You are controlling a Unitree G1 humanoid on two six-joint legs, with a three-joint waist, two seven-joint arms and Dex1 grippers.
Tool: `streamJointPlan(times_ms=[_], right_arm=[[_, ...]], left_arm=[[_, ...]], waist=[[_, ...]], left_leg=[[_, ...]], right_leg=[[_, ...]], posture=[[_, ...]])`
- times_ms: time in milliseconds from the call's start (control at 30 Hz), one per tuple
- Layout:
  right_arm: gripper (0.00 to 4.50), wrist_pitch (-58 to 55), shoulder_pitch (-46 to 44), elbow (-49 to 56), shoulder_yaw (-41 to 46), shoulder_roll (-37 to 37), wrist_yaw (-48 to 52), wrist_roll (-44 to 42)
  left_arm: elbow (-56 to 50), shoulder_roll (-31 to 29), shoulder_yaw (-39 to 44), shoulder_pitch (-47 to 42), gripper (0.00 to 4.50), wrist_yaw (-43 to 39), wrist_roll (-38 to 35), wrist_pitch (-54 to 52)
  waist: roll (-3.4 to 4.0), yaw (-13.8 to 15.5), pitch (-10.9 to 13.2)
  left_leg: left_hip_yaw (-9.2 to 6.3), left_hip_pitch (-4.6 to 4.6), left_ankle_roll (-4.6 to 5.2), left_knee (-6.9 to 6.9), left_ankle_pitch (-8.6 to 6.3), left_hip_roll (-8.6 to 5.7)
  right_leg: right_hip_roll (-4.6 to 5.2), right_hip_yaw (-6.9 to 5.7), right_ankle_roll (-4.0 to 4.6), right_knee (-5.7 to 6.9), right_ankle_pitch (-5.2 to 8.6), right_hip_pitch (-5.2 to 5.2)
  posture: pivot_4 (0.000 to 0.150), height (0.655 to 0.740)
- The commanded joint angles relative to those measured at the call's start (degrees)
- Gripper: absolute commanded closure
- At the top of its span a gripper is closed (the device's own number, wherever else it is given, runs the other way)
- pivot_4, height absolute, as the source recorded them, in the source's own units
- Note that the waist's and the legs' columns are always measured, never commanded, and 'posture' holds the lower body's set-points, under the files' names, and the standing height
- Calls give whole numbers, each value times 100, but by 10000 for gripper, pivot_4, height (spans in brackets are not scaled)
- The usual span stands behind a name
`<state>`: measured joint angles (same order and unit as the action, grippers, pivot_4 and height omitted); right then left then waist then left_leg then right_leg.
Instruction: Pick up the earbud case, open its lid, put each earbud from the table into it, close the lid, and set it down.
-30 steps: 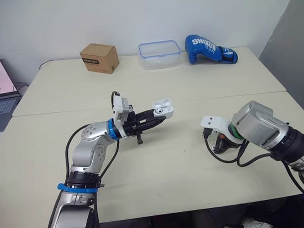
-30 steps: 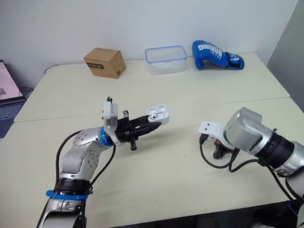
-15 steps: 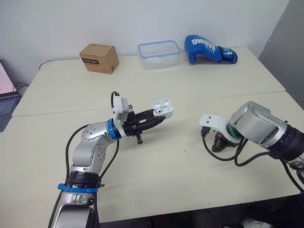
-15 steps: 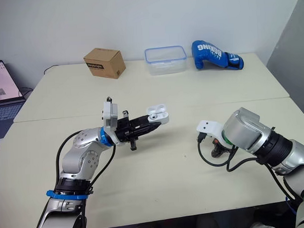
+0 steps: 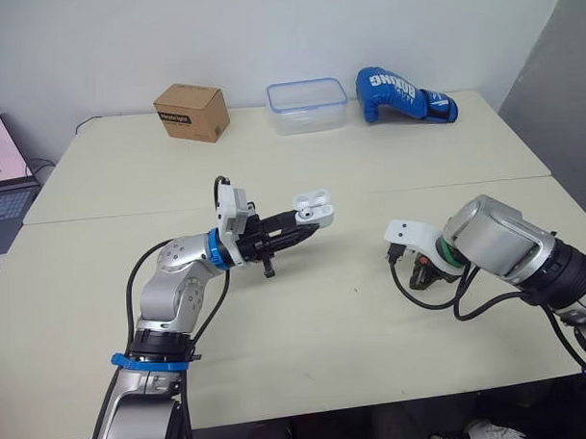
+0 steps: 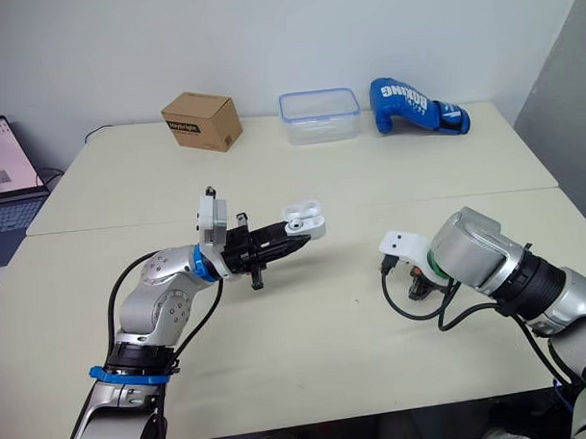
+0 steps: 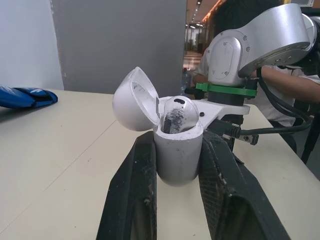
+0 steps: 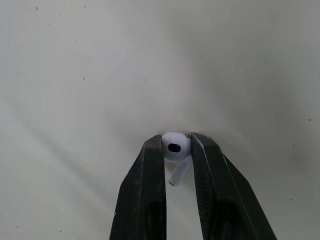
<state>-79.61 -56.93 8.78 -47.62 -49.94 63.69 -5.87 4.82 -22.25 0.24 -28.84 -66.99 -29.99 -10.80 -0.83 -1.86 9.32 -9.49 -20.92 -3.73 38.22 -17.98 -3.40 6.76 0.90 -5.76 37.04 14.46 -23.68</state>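
Observation:
My left gripper (image 5: 305, 223) is shut on the white earbud case (image 5: 314, 209), held above the middle of the table. Its lid (image 7: 132, 100) stands open, and one earbud (image 7: 176, 114) sits inside the case body (image 7: 178, 152). My right gripper (image 8: 176, 148) is shut on a white earbud (image 8: 174, 146), its stem hanging between the black fingers (image 8: 150, 165) just over the table top. That arm's wrist (image 5: 431, 265) points down at the table on the right, and the arm partly hides the gripper in the head views.
At the table's far edge stand a brown cardboard box (image 5: 192, 111), a clear plastic container with a blue rim (image 5: 307, 104) and a blue boxing glove (image 5: 400, 93). A laptop (image 5: 0, 167) sits at the far left. A seam (image 5: 369, 191) crosses the table.
The right arm has shifted slightly toward the left. The left arm and the case have stayed put.

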Motion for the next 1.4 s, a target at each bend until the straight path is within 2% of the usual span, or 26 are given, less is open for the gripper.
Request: streamJointPlan(times_ms=[33,200,400,500,600,800,933,1133,1400], right_arm=[[41313,-65,-42,194,-48,-90,-19,-152],[41313,-57,-39,473,819,-200,-116,-452],[41313,-150,633,1120,2388,-230,-391,-1045],[41313,-181,1072,1361,3673,343,-687,-1453],[41313,-361,1327,1617,4926,1383,-1251,-1712],[41313,171,1813,2416,6036,2730,-2177,-2052],[41313,441,1947,2814,6264,3175,-2473,-2438],[41313,752,1749,2894,6226,3307,-2883,-2762],[41313,1723,1899,3099,4874,3043,-3976,-1828]], left_arm=[[-140,-13,11,6,37543,-11,-12,81],[-122,11,39,51,37543,52,11,134],[-62,13,102,67,37543,60,3,152],[61,12,124,17,37543,38,18,184],[173,3,117,-43,37543,9,40,215],[325,-49,106,-183,37543,-75,36,189],[419,-76,106,-288,37543,-126,21,151],[543,-67,107,-426,37543,-171,31,105],[570,-32,113,-537,37543,-171,-8,61]], waist=[[0,1,0],[0,2,1],[-1,22,1],[-1,17,1],[0,7,1],[0,30,0],[0,8,0],[1,-1,0],[1,-11,0]], left_leg=[[0,0,0,0,0,0],[2,-4,0,-2,0,-1],[-1,-8,1,-4,0,-1],[1,-7,1,-3,0,0],[1,-2,1,-3,0,2],[-7,-4,1,-4,0,-4],[-5,-3,1,-4,0,-2],[-4,-1,1,-4,0,-2],[-4,-1,1,-4,0,-2]], right_leg=[[0,0,0,0,0,0],[0,2,0,-2,0,-6],[0,-2,0,-4,0,-5],[0,-1,0,1,0,-3],[-2,1,1,6,-1,-4],[0,0,1,3,-1,-5],[-1,1,1,11,-1,-7],[-3,2,1,11,-1,-6],[-3,2,1,11,-1,-8]], posture=[[1500,7307],[1500,7307],[1500,7307],[1500,7307],[1500,7307],[1500,7307],[1500,7307],[1500,7307],[1500,7307]])
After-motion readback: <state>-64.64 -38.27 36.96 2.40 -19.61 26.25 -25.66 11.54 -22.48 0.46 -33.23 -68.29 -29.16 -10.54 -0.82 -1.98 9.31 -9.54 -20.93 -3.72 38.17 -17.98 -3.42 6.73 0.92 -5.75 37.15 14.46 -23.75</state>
